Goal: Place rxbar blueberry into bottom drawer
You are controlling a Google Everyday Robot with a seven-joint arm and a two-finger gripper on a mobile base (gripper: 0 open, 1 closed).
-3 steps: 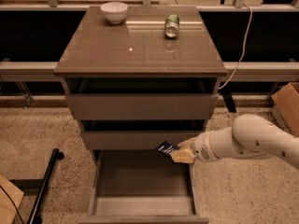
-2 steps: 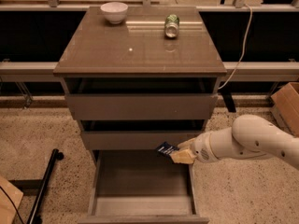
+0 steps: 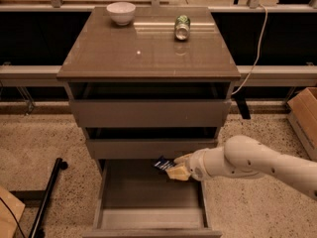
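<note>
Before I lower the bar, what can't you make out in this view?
Camera view:
- The rxbar blueberry: one end is covered by the gripper, which holds it over the bottom drawer's back right; print too small to read.
- The bottom drawer: front cut off by the lower edge; right wall partly behind the arm.
- The upper drawers: insides in shadow.
</note>
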